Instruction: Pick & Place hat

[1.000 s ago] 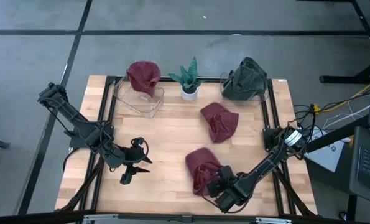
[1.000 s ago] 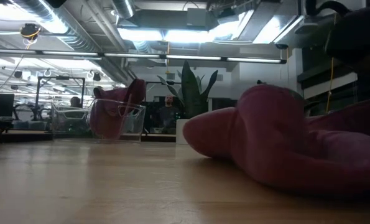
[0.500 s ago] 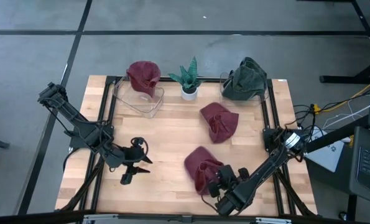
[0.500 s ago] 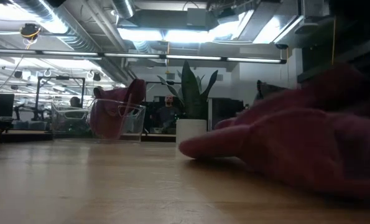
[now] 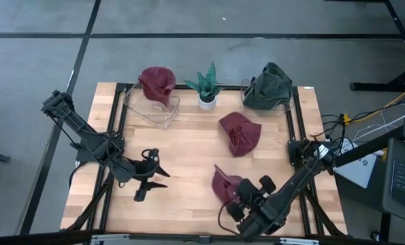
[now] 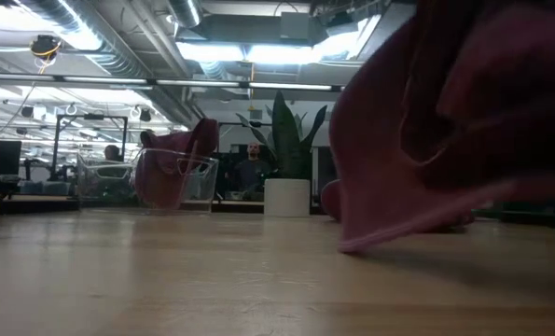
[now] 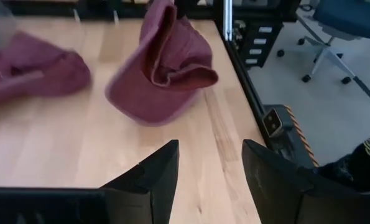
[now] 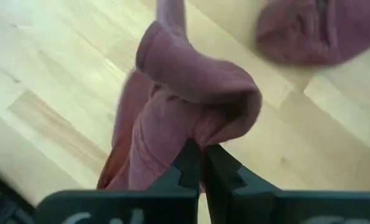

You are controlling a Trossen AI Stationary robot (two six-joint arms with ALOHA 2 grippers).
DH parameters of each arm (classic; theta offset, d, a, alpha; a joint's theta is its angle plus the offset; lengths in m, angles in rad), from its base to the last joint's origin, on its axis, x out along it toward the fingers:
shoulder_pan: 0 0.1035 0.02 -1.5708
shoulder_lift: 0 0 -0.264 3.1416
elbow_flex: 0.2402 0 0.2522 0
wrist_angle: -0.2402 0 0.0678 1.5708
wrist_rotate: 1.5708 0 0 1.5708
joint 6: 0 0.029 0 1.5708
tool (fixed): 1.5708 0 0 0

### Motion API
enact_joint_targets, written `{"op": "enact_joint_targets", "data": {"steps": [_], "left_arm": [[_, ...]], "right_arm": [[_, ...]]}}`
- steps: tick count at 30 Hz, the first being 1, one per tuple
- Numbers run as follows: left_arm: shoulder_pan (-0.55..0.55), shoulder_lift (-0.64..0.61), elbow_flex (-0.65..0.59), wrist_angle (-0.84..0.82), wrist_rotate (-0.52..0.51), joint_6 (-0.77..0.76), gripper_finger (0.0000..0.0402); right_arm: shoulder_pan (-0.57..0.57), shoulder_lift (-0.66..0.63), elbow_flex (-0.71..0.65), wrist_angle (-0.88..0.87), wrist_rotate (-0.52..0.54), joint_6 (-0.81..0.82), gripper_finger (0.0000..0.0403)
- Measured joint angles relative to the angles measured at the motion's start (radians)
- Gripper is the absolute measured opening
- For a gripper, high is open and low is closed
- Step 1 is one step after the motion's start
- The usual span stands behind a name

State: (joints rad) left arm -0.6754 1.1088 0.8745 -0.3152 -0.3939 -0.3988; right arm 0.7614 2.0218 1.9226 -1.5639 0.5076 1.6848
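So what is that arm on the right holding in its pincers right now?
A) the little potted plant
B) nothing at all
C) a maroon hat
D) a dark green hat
C: the right gripper is shut on a fold of the maroon hat, which hangs bunched from it and is lifting off the wooden table.

I see a maroon hat (image 5: 227, 186) of soft cloth, crumpled and folded over itself, near the front of the bench on my right side. It is pinched in the closed right gripper (image 8: 201, 163) and hangs bunched from it, most of it raised; in the low view its lower edge just meets the wood. A second maroon hat (image 5: 240, 133) lies slumped flat at the bench's middle right. A third maroon hat (image 5: 157, 83) sits draped in a clear bin at the back left.
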Motion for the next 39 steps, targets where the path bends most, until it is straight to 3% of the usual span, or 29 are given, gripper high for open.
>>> {"op": "enact_joint_targets", "data": {"steps": [8,14,18,29,39], "left_arm": [[0.001,0.0,0.0,0.122,-0.089,0.201,0.0171],[0.001,0.0,0.0,0.243,-0.216,0.399,0.0171],[0.009,0.0,0.0,0.29,-0.228,0.474,0.0171],[0.073,0.002,0.0,0.369,-0.224,0.504,0.0171],[0.11,0.045,0.001,0.403,-0.193,0.483,0.0171]], "right_arm": [[-0.059,-0.001,0.14,-0.008,0.003,-0.281,0.0006],[-0.109,-0.001,0.224,-0.008,0.019,-0.485,0.0006],[-0.138,-0.001,0.276,-0.008,0.024,-0.598,0.0006],[-0.229,-0.001,0.345,0.042,0.017,-0.857,0.0006],[-0.324,-0.001,0.345,0.201,0.008,-1.037,0.0006]]}}
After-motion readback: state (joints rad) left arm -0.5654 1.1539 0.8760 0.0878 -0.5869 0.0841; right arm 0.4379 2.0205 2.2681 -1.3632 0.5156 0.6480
